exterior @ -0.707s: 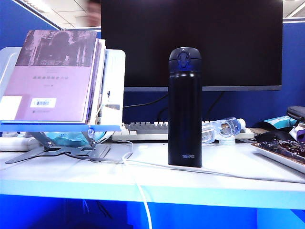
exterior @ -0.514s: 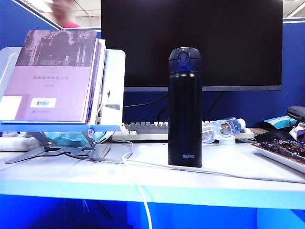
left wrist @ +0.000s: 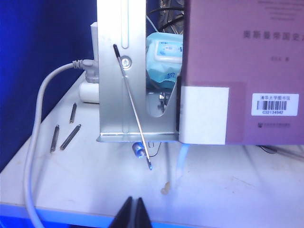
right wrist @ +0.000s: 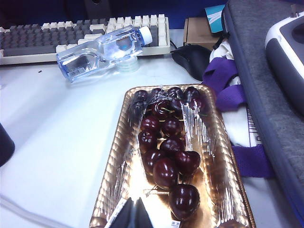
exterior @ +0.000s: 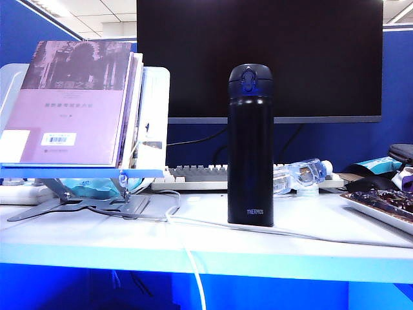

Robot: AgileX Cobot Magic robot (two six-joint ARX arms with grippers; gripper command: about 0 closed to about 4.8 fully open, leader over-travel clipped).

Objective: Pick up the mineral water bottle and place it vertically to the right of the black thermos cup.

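The black thermos cup (exterior: 250, 145) stands upright in the middle of the white desk, its edge just showing in the right wrist view (right wrist: 5, 144). The mineral water bottle (exterior: 300, 175) lies on its side behind and to the right of it, against the keyboard; the right wrist view shows it clear with a white cap (right wrist: 102, 51). My left gripper (left wrist: 133, 214) is shut and empty at the desk's front edge, before the book stand. My right gripper (right wrist: 133, 213) is shut and empty over the near end of the cherry tray. Neither gripper appears in the exterior view.
A book stand (exterior: 151, 110) with books (exterior: 71, 103) fills the left. A keyboard (exterior: 193, 175) and monitor (exterior: 258, 58) sit behind. A gold tray of cherries (right wrist: 117, 142), a mouse (right wrist: 192, 59) and a grey bag (right wrist: 266, 95) crowd the right. A white cable (exterior: 193, 223) crosses the front.
A blurred person behind the partition at the back has moved left and gone out of sight. Nothing on the desk has moved.
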